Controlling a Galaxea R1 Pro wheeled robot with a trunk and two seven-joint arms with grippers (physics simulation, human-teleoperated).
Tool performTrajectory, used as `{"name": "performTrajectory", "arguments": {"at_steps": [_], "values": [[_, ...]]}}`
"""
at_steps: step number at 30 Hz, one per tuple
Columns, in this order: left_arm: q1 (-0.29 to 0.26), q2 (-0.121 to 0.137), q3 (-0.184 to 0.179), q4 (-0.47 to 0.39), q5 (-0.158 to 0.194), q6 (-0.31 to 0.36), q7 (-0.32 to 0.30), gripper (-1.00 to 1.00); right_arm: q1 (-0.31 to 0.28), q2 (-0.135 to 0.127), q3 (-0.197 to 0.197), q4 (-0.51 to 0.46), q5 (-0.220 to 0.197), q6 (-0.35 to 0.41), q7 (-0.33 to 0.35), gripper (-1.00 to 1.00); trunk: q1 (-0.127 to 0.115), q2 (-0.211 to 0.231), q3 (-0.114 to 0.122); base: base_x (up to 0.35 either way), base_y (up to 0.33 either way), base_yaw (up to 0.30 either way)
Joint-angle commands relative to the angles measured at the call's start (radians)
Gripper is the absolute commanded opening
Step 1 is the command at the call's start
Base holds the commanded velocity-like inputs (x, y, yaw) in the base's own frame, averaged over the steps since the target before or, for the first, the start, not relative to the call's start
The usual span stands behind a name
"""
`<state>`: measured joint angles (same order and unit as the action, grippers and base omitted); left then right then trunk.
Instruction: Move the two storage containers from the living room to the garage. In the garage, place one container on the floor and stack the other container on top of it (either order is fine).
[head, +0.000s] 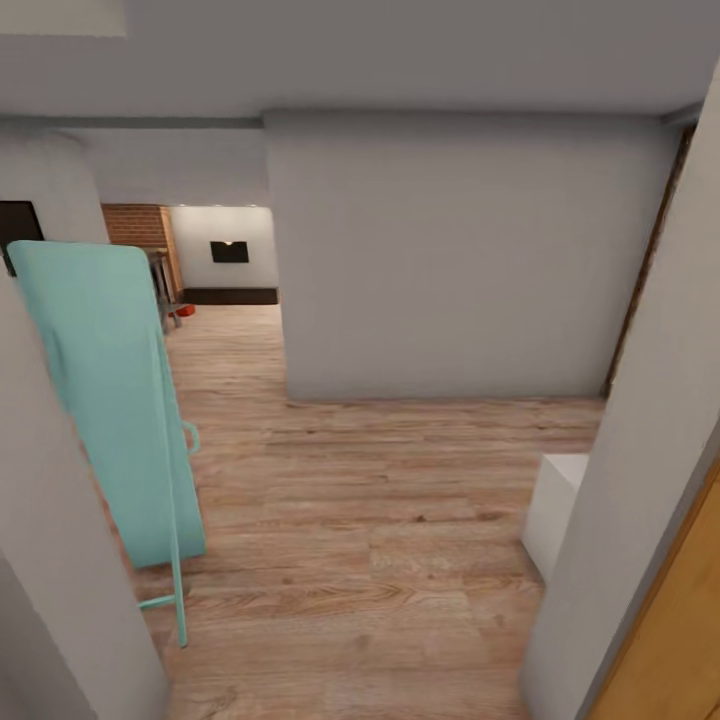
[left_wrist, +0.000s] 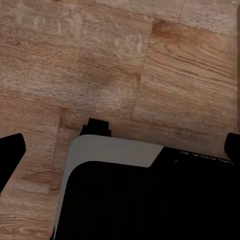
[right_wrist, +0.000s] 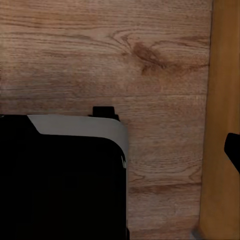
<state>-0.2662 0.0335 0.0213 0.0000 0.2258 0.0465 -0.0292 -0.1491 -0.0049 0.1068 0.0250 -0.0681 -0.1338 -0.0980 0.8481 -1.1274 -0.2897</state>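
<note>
- left gripper (left_wrist: 120, 150): fingers (left_wrist: 11, 152) spread wide, empty; wood-plank floor (left_wrist: 120, 60) beyond the tips
- right gripper: finger (right_wrist: 233, 149) at frame edge; opening unclear
- hallway: teal rack (head: 110, 400), brick wall (head: 135, 225) far off

A light wood-plank floor (head: 340, 520) ran from the near hallway past a grey wall into the far room, and on it stood a turquoise panel on a thin frame (head: 110, 400) at the left and a low white block (head: 555, 510) at the right.
</note>
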Motion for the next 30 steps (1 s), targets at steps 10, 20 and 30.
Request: {"name": "performTrajectory", "arguments": {"at_steps": [10,20,30], "values": [[-0.001,0.0,0.002,0.0,0.007,0.004,-0.003,1.0,-0.001,0.001,0.009,0.003,-0.007,-0.003,-0.002,1.0,0.001,-0.001,-0.001,0.324,0.0,0.0],[-0.001,0.0,0.002,0.0,0.007,0.004,-0.003,1.0,-0.001,-0.001,0.008,0.003,-0.009,-0.005,-0.003,1.0,0.001,-0.001,-0.001,0.324,0.0,0.0],[-0.001,-0.001,0.002,0.0,0.007,0.003,-0.003,1.0,-0.001,0.01,-0.002,0.003,-0.01,-0.011,-0.002,1.0,0.001,-0.001,-0.001,0.324,0.0,0.0]]}}
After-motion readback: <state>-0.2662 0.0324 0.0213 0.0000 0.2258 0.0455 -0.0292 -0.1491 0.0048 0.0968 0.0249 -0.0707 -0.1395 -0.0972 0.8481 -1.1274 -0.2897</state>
